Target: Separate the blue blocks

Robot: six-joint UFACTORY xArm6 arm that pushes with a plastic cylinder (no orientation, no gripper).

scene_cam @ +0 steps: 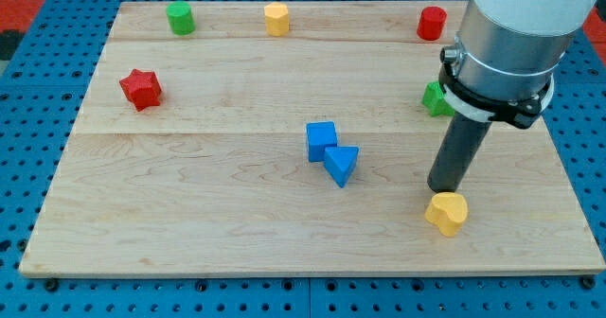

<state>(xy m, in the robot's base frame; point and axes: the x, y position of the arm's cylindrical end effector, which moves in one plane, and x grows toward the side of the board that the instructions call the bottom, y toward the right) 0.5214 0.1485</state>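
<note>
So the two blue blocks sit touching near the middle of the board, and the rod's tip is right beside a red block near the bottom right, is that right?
One thing is off: the block by my tip is the yellow block, not red. The camera view shows it. The blue cube and blue triangular block do sit touching near the middle of the board, and my tip is near the bottom right.

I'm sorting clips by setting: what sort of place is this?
Likely a robotics lab bench: a wooden board lies on a blue pegboard, small blocks such as the blue cube are scattered on it, and my tip touches down beside the yellow block.
</note>
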